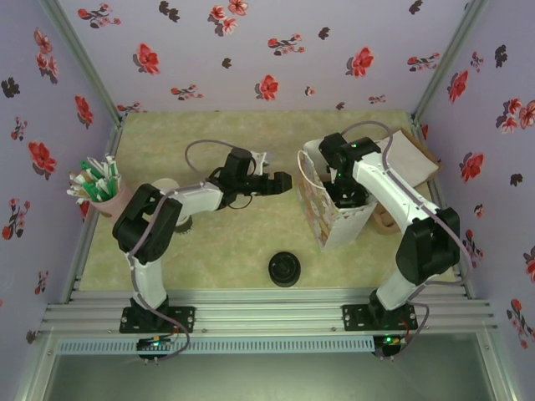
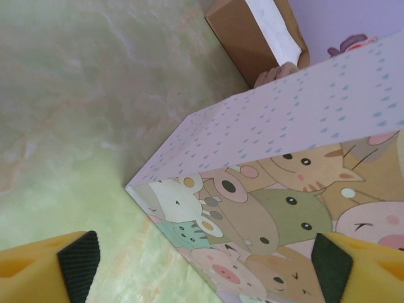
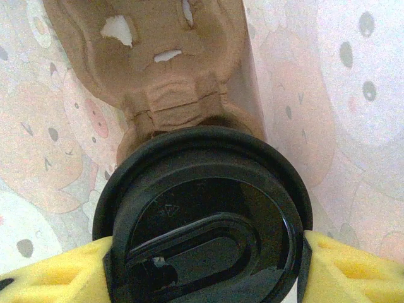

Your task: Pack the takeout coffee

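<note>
Nearing done: R gripper clamps the takeout coffee inside the bag above the carrier, not yet released; L gripper spread wide, empty.

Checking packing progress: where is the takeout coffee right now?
In the right wrist view, the takeout coffee is held in the right tool, inside the cartoon-animal bag next to the brown pulp carrier. From above, that bag stands right of centre.
</note>
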`<action>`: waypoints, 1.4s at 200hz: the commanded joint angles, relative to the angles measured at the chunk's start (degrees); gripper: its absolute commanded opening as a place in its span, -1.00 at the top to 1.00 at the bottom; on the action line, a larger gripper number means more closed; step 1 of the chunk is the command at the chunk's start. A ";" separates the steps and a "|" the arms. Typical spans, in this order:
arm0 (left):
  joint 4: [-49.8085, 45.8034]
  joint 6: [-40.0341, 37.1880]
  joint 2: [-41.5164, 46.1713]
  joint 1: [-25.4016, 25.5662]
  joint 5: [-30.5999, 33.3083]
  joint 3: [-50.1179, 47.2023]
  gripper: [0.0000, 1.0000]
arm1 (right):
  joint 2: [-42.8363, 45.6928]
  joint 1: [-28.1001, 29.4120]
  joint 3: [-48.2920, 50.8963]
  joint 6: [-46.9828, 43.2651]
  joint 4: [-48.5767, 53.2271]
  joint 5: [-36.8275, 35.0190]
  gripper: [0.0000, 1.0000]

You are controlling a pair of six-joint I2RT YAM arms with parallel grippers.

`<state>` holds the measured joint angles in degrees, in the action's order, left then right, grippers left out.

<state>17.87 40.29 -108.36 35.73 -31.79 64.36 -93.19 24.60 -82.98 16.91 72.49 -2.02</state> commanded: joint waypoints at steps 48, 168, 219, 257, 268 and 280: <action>-1.26 -2.06 3.41 -0.51 2.38 -1.86 -0.98 | 0.46 -0.61 1.56 -0.56 -1.34 1.26 -0.28; 0.56 -4.15 7.56 -0.90 6.57 -5.83 -0.98 | 0.64 -0.96 2.83 -0.54 -2.58 1.76 -0.28; 0.85 -3.68 7.22 -0.87 6.69 -5.73 -0.98 | 0.61 -0.96 3.37 -0.56 -3.05 1.85 -0.28; 0.74 -3.47 7.11 -0.91 6.77 -5.56 -0.98 | 0.50 -0.99 3.45 -0.56 -3.21 2.02 -0.28; 0.68 -3.35 7.02 -0.90 6.78 -5.43 -0.98 | 0.54 -1.00 3.45 -0.56 -3.19 2.02 -0.28; 0.68 -3.29 6.88 -0.91 6.73 -5.30 -0.98 | 0.50 -1.05 3.53 -0.56 -3.28 1.94 -0.28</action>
<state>17.54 37.91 -102.61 35.18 -25.85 59.18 -93.10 23.88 -80.58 16.88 70.04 -1.21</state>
